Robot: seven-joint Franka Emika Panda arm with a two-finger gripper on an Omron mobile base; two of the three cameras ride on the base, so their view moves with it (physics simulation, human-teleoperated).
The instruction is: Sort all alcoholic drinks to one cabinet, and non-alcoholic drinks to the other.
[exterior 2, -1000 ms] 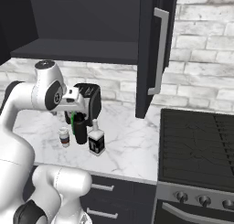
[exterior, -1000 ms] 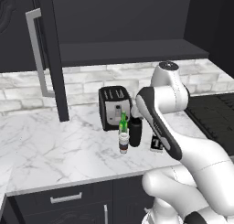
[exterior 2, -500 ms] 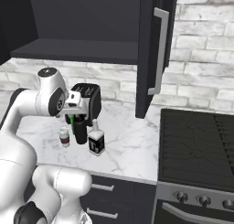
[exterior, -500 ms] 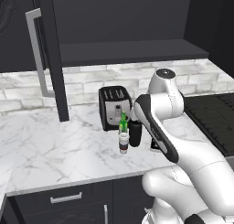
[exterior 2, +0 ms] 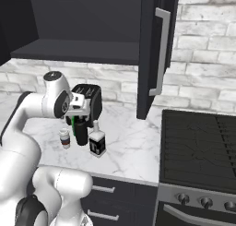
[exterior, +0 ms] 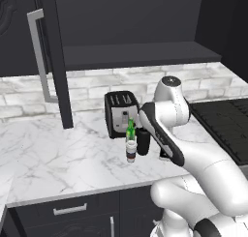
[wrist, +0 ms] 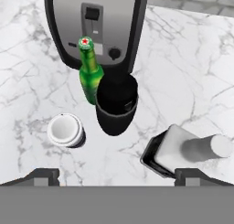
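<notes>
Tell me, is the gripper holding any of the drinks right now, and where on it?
Nothing is held. The gripper is open above the black flask, finger tips wide apart, touching none of the drinks on the counter.

Green beer bottle point(wrist: 90, 75), red star on cap. Black flask point(wrist: 116, 104). White cup point(wrist: 66, 130), brown band. Black-and-silver toaster point(wrist: 97, 24). White, grey-veined marble tabletop point(wrist: 192, 77).

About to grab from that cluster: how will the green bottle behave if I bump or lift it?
The green bottle is tall and slim on a small base, so it probably tips easily. Its glossy surface may slip between the fingers. It stands tight against the black flask, so a nudge likely disturbs both.
</notes>
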